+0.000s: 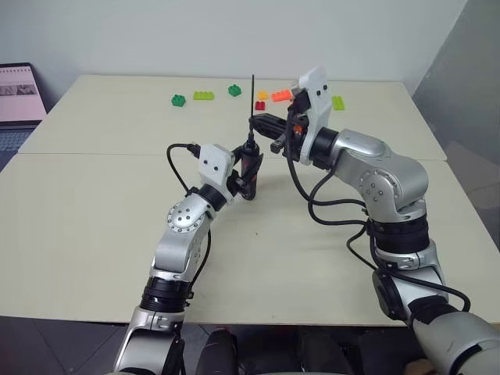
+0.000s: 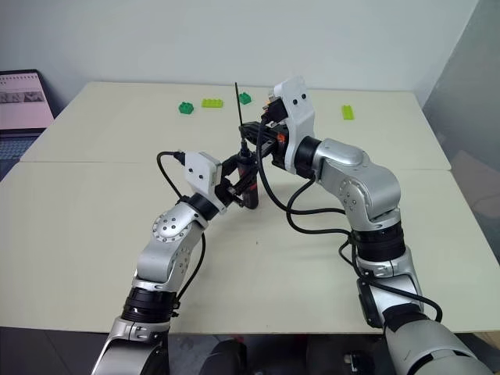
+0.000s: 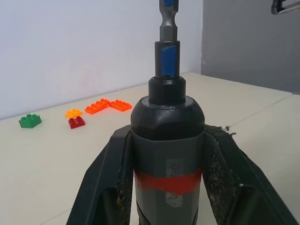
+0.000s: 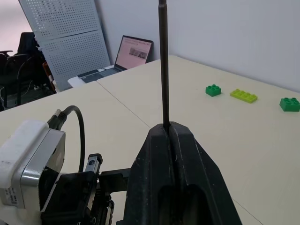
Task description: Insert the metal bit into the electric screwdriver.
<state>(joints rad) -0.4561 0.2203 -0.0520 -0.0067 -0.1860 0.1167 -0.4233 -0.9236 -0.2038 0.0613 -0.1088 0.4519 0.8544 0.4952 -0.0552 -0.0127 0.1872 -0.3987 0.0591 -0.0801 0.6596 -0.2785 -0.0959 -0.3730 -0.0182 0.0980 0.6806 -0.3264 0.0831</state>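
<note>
Left gripper (image 1: 248, 173): clamped on screwdriver (image 1: 249, 168), upright.
Right gripper (image 1: 260, 123): pinching bit (image 1: 252, 98).
Seating: I should press straight down, no tilt.

The thin dark metal bit (image 1: 252, 98) stands upright, seated in the black, red-banded electric screwdriver (image 1: 249, 173).

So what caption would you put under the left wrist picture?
Gripper fingers clamp the upright electric screwdriver, a metal bit seated in its blue tip, toy bricks behind.
</note>
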